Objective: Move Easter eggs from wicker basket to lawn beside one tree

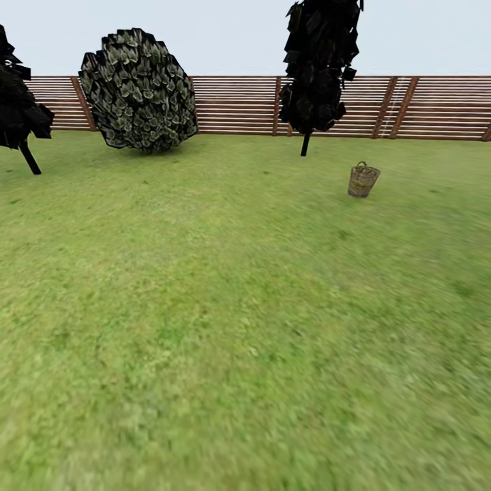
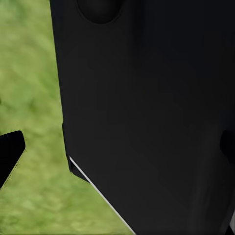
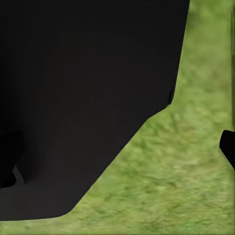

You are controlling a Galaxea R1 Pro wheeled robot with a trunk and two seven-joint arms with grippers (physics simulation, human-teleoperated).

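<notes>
Nearest of all, each wrist camera looks past a large black body, most likely part of the robot itself, down onto grass. In the left wrist view a dark tip [image 2: 11, 152] pokes in at the edge, and in the right wrist view a similar dark tip [image 3: 227, 147] shows at the border; these may be fingertips, but whether either gripper's fingers are spread or closed I cannot tell, and nothing is seen held in them.

From the head view, the lawn [image 1: 225, 341] stretches out wide and green with yellowish mottling, bare in the foreground. Farther off, right of centre, the wicker basket [image 1: 363, 180] stands on the grass, leaning a little, its loop handle up. Its contents are too small to make out, so the eggs cannot be confirmed from here (they may well be inside). Just behind it and a bit to the left rises a dark cypress-like tree [image 1: 318, 68]; a round leafy bush [image 1: 140, 92] sits farther left, another dark tree [image 1: 17, 109] at the left edge, and the brown slatted fence [image 1: 239, 106] closes the yard.

By my judgement this is the approach step: nothing has been picked up yet. The next move calls for driving forward and somewhat to the right until the basket is within reach, then lowering an arm over its mouth.
</notes>
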